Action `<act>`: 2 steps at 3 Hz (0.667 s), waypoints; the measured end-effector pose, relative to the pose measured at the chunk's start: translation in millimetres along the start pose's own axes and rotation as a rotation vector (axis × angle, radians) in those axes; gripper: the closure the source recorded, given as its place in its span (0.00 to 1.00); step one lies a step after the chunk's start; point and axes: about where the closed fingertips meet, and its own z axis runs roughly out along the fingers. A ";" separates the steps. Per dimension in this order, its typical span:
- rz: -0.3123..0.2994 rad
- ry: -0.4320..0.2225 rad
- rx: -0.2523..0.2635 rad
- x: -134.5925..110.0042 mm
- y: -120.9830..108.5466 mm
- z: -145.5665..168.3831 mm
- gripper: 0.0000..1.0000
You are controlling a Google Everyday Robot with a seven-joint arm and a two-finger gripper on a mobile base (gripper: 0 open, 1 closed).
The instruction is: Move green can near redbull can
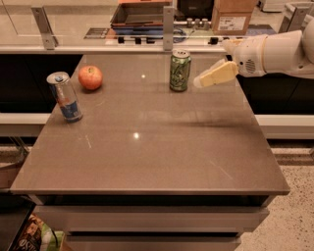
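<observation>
The green can (179, 70) stands upright at the back middle of the brown table (147, 152). The redbull can (65, 96) stands upright near the table's left edge, far from the green can. My gripper (202, 81) reaches in from the right on a white arm (274, 51). Its pale fingers point left. Its tip is just right of the green can, a little apart from it and at about the height of its top.
A red apple (90, 77) lies at the back left, just right of and behind the redbull can. Behind the table runs a counter with a glass rail, a tray (140, 14) and a cardboard box (234, 14).
</observation>
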 end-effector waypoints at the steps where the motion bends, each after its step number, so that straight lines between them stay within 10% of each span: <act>1: 0.011 -0.021 -0.007 3.0 0.5 8.9 0.00; 2: 0.035 -0.059 -0.006 10.3 -0.4 26.4 0.00</act>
